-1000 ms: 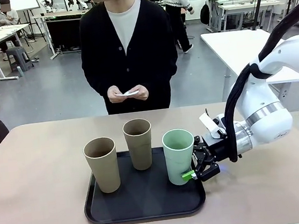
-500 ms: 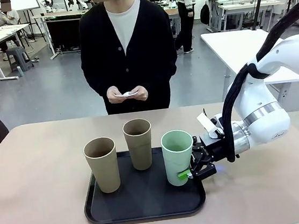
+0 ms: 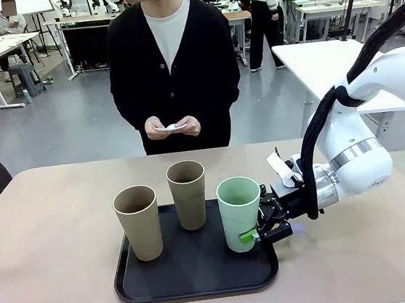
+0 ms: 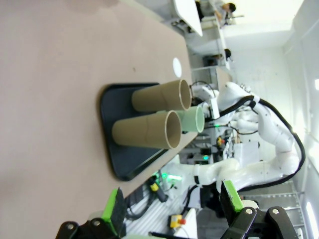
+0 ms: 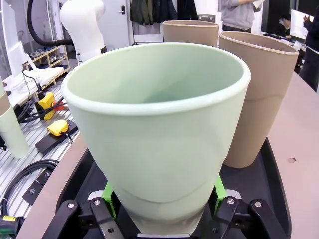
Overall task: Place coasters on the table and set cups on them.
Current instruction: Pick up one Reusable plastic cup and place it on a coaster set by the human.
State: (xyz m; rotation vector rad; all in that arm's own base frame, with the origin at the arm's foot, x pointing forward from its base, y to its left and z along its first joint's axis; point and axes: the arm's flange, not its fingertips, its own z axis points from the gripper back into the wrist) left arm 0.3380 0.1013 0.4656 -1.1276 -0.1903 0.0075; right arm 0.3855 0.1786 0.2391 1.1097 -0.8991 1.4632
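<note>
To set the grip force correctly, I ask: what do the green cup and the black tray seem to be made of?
The green cup looks like plastic or a fibre composite: matte, even pale colour, thick rounded rim, no gloss. The black tray is probably plastic: dull satin black surface, rounded raised rim, faint reflections.

No text, label, brand or number can be read; perhaps too blurred.
</note>
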